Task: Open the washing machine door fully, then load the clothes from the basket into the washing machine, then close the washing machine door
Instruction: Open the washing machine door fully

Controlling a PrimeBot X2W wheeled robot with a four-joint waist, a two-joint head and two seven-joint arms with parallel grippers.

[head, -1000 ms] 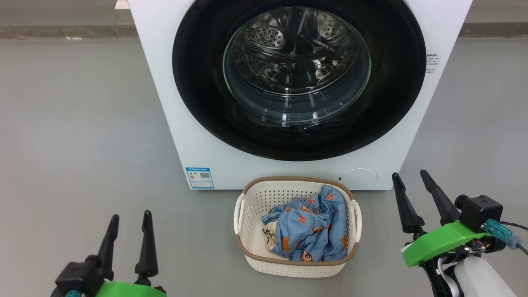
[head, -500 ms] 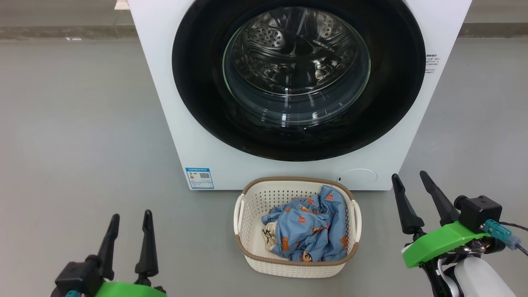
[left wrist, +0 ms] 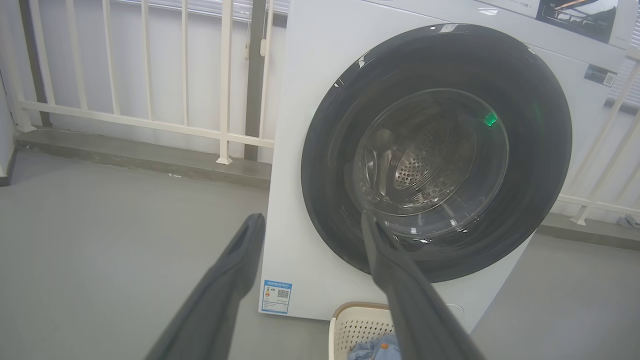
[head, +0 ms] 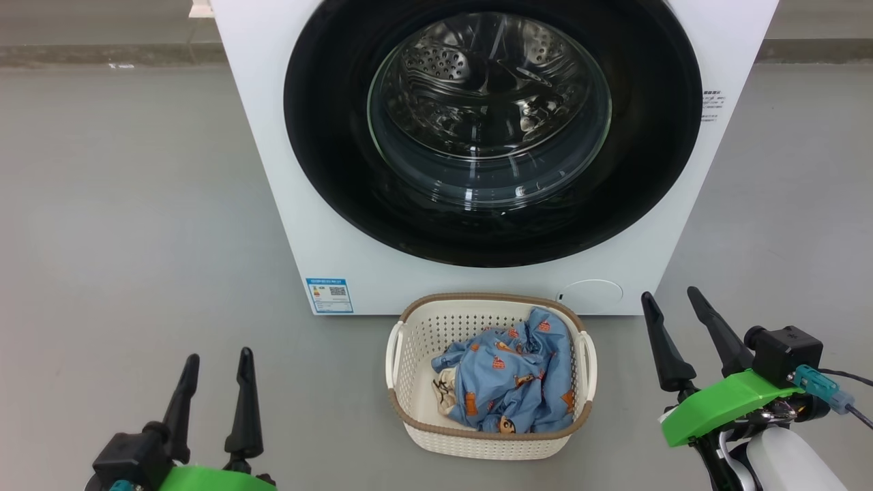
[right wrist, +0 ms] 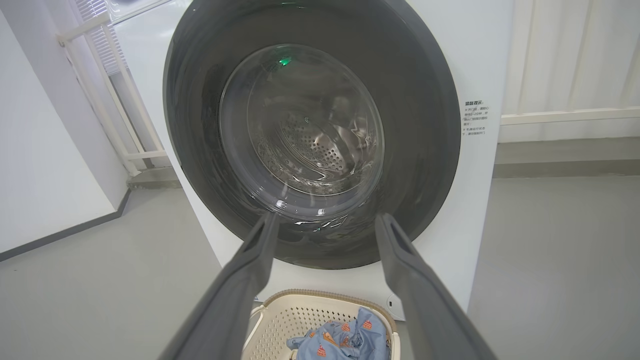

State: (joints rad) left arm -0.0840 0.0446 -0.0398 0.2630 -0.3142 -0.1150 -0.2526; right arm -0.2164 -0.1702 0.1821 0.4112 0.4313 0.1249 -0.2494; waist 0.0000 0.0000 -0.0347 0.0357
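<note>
Slightly inward since a second ago, the right gripper [head: 667, 293] hangs with fingers spread and empty, like the left gripper [head: 218, 353]. The head view cuts off the top of the shut washing machine door [head: 327, 136]; the left wrist view shows it whole. The clothes [head: 508, 375] lie in the basket [head: 491, 297], just before the washing machine [head: 273, 170].

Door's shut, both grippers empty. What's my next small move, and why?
Probably raise the right gripper to the rim of the washing machine door and start pulling. That door sits shut on the washing machine, the clothes lie in the basket, and the left gripper, like the right, is open and empty. Which edge opens I cannot tell.
</note>
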